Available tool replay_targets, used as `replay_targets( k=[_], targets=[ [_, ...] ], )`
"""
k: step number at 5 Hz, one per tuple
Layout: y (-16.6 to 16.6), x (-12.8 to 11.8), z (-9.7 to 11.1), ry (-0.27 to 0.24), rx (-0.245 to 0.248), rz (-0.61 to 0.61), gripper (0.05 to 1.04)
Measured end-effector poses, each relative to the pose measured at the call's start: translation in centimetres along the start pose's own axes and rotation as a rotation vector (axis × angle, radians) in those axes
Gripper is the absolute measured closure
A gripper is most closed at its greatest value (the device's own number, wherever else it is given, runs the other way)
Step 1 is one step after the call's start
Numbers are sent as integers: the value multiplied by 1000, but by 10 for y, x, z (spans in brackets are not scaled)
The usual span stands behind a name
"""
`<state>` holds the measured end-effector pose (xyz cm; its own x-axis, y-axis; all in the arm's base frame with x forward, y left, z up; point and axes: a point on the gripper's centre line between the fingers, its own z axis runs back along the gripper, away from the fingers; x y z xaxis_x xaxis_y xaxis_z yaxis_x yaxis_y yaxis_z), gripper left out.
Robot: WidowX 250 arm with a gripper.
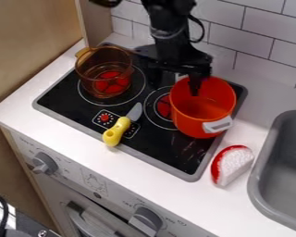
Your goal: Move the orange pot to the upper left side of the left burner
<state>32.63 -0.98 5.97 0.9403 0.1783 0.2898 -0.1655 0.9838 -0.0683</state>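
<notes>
The black gripper (195, 87) hangs from the top of the view, its tip low over the back part of the orange-red pot (203, 115). That pot has a pale handle at its front right. It stands upright at the right burner (155, 111), covering part of it. A see-through amber pot (104, 69) stands on the left burner (136, 88), with a small handle at its upper left. The burner's red centre shows through this amber pot. The gripper is not holding the orange-red pot's rim.
On the stove's front part lies a knife with a yellow handle (116, 131). A red and white wedge-shaped toy (231, 164) sits on the counter (138, 173) between stove and grey sink (256, 178). Behind the stove rises a tiled wall (265, 62).
</notes>
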Motion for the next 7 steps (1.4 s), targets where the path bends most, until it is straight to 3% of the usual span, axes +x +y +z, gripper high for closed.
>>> replay_targets(
  k=[2, 4, 5, 6, 7],
  targets=[
    [-7, -16, -10, 3, 14, -10, 128],
    [-14, -22, -5, 21, -13, 23, 692],
    [-17, -24, 3, 29, -34, 12, 913],
    [-14, -27, 5, 70, -35, 14, 1019],
    [-16, -20, 25, 86, -49, 19, 1029]
  ],
)
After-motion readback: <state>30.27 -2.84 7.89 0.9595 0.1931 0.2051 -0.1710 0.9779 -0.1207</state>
